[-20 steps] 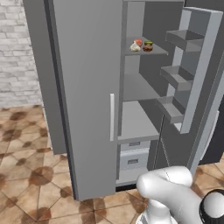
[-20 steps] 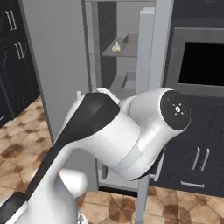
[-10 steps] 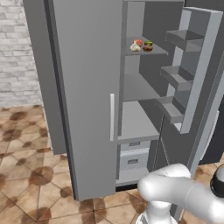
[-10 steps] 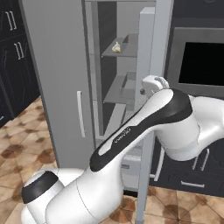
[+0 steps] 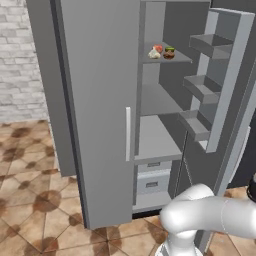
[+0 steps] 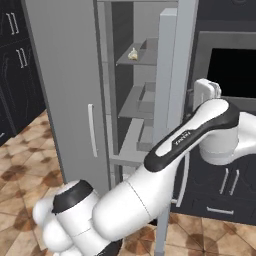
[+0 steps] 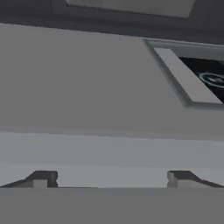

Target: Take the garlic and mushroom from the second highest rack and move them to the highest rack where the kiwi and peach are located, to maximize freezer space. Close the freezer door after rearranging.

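The freezer door (image 5: 226, 80) stands wide open, its inner bins facing left. On the top visible rack (image 5: 175, 58) small foods lie together. They are a pale lump (image 5: 154, 54) that is garlic or mushroom, a pinkish peach (image 5: 159, 48) and a brown-green kiwi (image 5: 169, 52). The right base view shows the pale lump (image 6: 133, 54) on that rack. The racks below look bare. My arm reaches round the outer side of the door (image 6: 169, 75). My gripper (image 7: 113, 179) is open, facing a flat grey panel with nothing between its fingertips (image 7: 43, 178).
The closed left door (image 5: 100, 100) has a vertical handle (image 5: 128, 134). Two drawers (image 5: 152, 180) sit at the compartment's bottom. A black oven (image 6: 231, 70) and dark cabinets (image 6: 225, 195) stand just right of the open door. Tiled floor (image 5: 30, 200) lies in front.
My arm has unfolded from in front of the base and swung right, past the open door's edge toward the oven side. The gripper stayed open. The foods have not moved.
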Tool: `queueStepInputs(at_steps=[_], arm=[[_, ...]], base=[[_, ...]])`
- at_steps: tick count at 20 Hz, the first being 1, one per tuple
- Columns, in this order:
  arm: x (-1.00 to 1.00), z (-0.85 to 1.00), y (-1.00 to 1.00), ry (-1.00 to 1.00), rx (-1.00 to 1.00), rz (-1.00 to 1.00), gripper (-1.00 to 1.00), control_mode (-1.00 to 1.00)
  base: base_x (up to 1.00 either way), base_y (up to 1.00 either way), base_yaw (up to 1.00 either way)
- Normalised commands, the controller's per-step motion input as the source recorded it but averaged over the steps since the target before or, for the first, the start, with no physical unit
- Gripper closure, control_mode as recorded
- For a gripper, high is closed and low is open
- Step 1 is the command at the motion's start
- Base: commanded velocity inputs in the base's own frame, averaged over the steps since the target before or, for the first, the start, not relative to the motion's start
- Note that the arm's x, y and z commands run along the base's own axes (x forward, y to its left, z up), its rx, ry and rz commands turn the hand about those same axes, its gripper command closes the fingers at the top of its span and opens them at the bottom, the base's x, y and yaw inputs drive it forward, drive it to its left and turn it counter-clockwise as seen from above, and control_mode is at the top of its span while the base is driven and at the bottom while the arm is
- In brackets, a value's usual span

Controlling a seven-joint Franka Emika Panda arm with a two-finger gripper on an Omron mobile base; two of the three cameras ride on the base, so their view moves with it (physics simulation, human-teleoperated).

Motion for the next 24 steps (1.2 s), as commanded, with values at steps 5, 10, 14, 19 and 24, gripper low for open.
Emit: queueStepInputs(at_steps=[5, 10, 14, 19, 24], arm=[[1.0, -0.26, -0.03, 0.02, 0.05, -0.18, -1.0, -1.0], [0.8, -0.13, 0.03, 0.04, 0.0, -0.15, -1.0, -1.0], [0.14, 0.0, 0.55, 0.01, 0.0, -0.01, -1.0, -1.0], [0.0, 0.13, 0.72, 0.0, 0.0, 0.0, -1.0, -1.0], [0.1, 0.13, 0.86, 0.0, 0.0, 0.0, -1.0, -1.0]], base=[[0.0, 0.0, 0.0], [0.0, 0.0, 0.0], [0.0, 0.0, 0.0], [0.0, 0.0, 0.0], [0.0, 0.0, 0.0]])
